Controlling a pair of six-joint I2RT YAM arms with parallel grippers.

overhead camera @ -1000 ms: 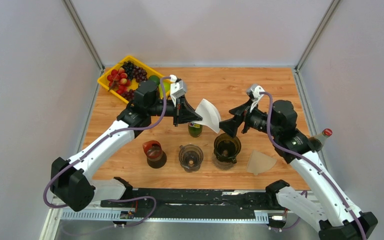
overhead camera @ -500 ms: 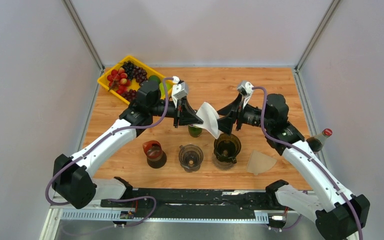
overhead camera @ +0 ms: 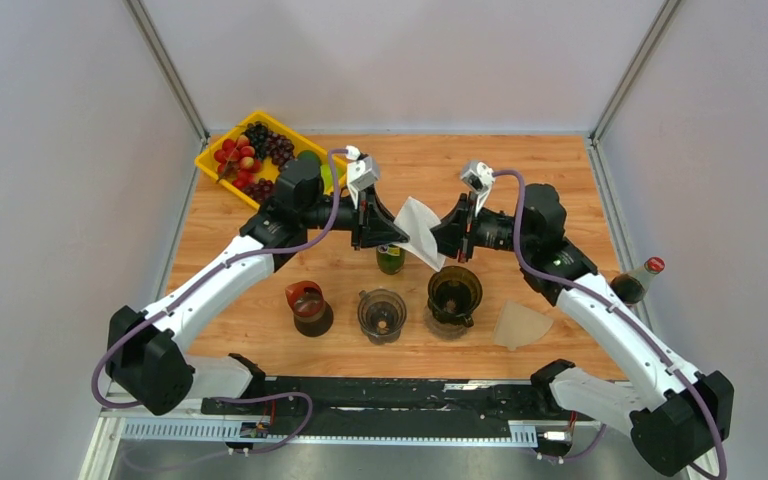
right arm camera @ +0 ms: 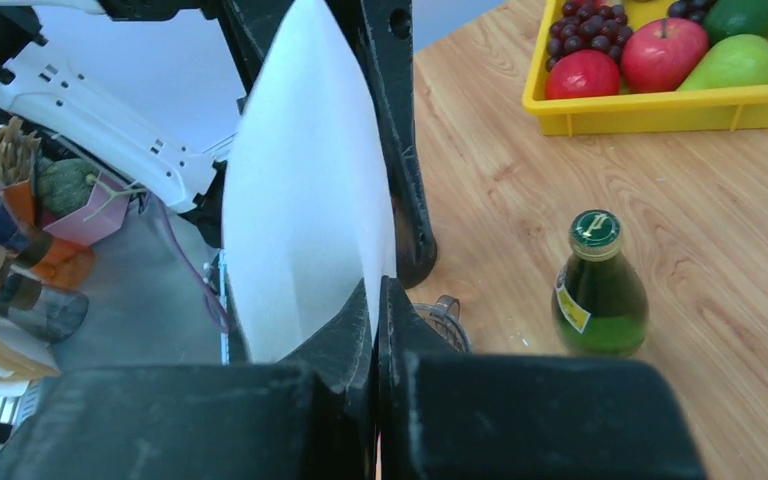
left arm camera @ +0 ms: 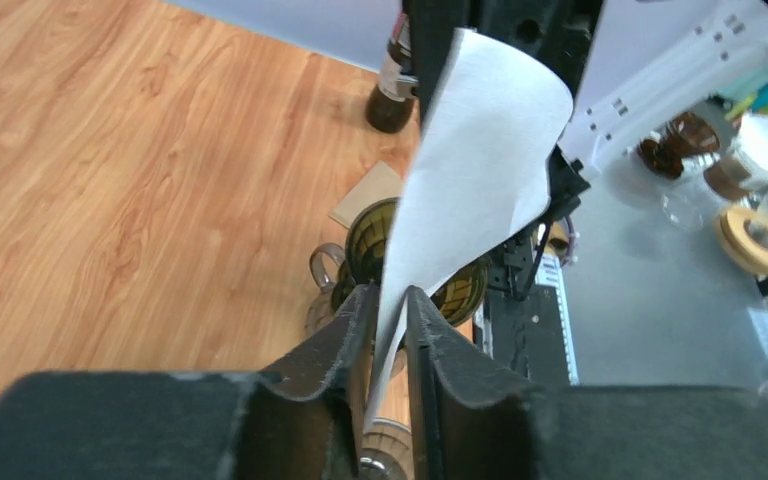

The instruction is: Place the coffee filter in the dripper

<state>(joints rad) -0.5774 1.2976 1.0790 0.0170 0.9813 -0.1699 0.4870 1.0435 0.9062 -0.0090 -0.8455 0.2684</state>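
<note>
Left of centre in the top view, the left gripper (left arm camera: 388, 305) was opening to let go of one edge of the white coffee filter (overhead camera: 418, 228), which hung in the air. The right gripper (right arm camera: 374, 295), reaching in from the right, was clamped tight on the filter's opposite edge. Just below them, the amber dripper (overhead camera: 454, 293) stood on a glass mug.

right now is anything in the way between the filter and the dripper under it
Nothing visible. The coffee filter hangs in the air, pinched by the right arm's jaws as the left's open, with the dark dripper below its lower edge. The green bottle stands off to the side, not under it.
</note>
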